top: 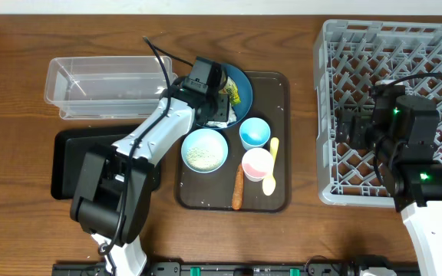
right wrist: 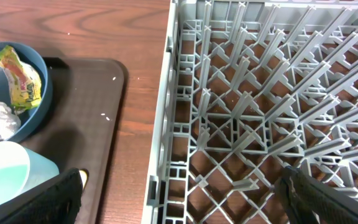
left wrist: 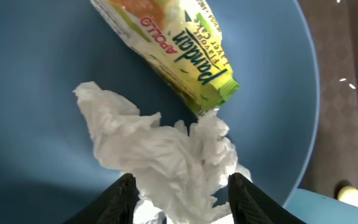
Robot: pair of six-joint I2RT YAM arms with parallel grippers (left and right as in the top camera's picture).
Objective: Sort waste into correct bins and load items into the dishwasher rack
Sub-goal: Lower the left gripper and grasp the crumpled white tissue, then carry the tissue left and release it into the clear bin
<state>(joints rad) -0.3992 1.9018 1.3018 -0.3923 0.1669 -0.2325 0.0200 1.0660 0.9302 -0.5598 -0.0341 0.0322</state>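
Here the left end effector (left wrist: 182, 186) hangs over the large dark blue round plate (left wrist: 36, 93) with its two fingers spread. The crumpled white tissue (left wrist: 166, 162) lies on the plate with its near end between them, and its far edge touches the yellow-green printed wrapper (left wrist: 179, 43). The right end effector (right wrist: 185, 193), also spread and empty, is well apart over the grey plastic dishwasher rack (right wrist: 260, 93), so I judge the left arm should close on the tissue.

The left arm (top: 156, 130) stretched from seven o'clock toward twelve, the left hand (left wrist: 184, 198) tipped downward, fingers parted. At four o'clock the right hand (right wrist: 182, 199) faced nine, fingers spread wide.
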